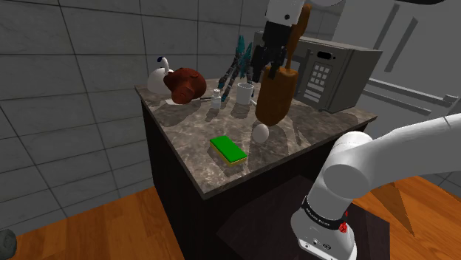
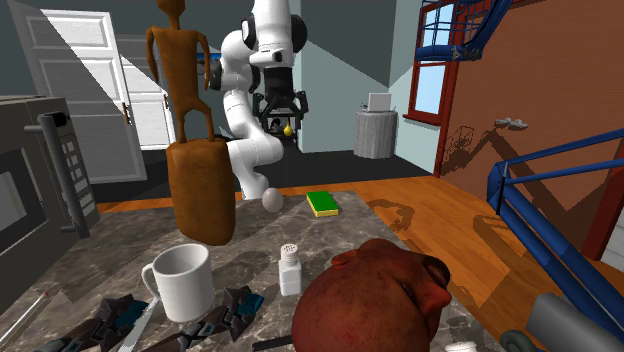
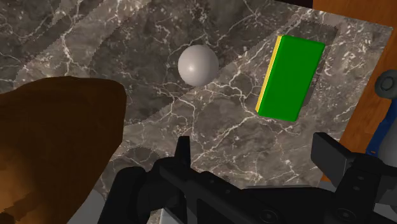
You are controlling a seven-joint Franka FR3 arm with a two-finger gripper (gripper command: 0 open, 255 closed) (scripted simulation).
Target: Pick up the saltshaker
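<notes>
**Saltshaker (image 1: 216, 98), small, white, upright: off to one side of my gripper**

It stands on the dark marble worktop (image 1: 188, 166) near the white mug (image 1: 244, 93). My black two-finger gripper (image 1: 270, 68) hangs above the worktop, close against the tall brown figurine (image 1: 277, 100). Its fingers are apart, with nothing between them. The wrist camera looks down on a pale egg-shaped ball (image 3: 198, 65) and a green-topped sponge (image 3: 289, 77).

From my gripper the target lies toward the shoulder view's left, beyond the mug. Its long axis is vertical. Judgement: traverse past the mug, then descend straight and clasp it across its sides.

arm (image 1: 414, 150): white rounded links | joints: dark | gripper (image 3: 254, 156): all black
</notes>
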